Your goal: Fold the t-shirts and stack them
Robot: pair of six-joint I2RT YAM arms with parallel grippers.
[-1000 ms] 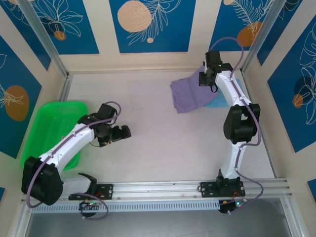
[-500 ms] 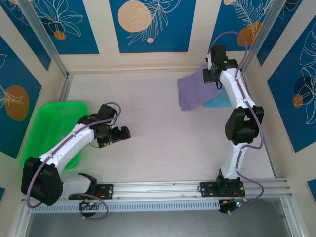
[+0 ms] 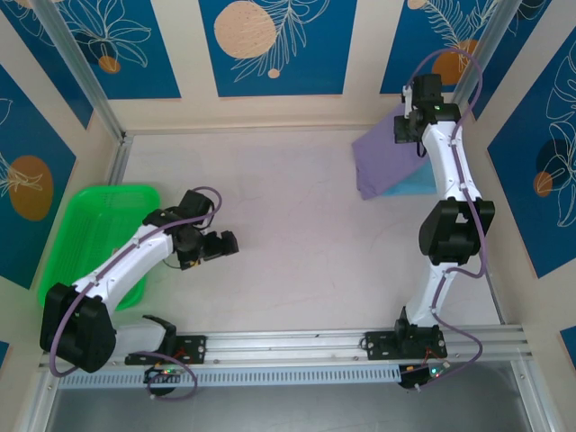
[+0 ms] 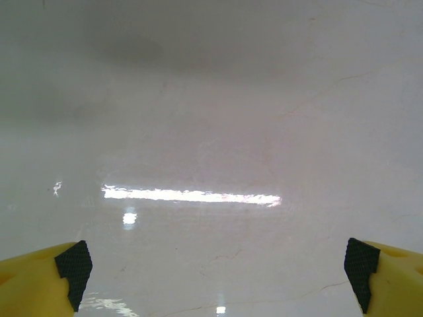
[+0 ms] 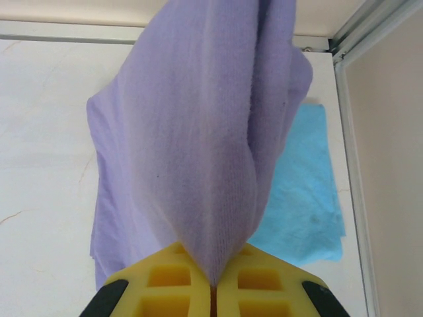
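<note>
I hold the lavender t-shirt (image 5: 198, 132) partly over the folded blue t-shirt (image 5: 304, 191), presumably for stacking.
My right pincer (image 5: 213, 281) clamps its bunched edge so it hangs; my left pincer (image 4: 218, 264), well apart from the blue t-shirt, gapes wide above the worktop (image 4: 211, 99).

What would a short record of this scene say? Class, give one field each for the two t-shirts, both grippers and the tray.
purple t-shirt: pinched at one end, hanging from the right gripper near the far right corner
blue t-shirt: folded flat on the table, partly hidden by the purple t-shirt
right gripper: shut on the purple t-shirt
left gripper: open, holding nothing, over bare table
green tray: at the table's left edge
</note>
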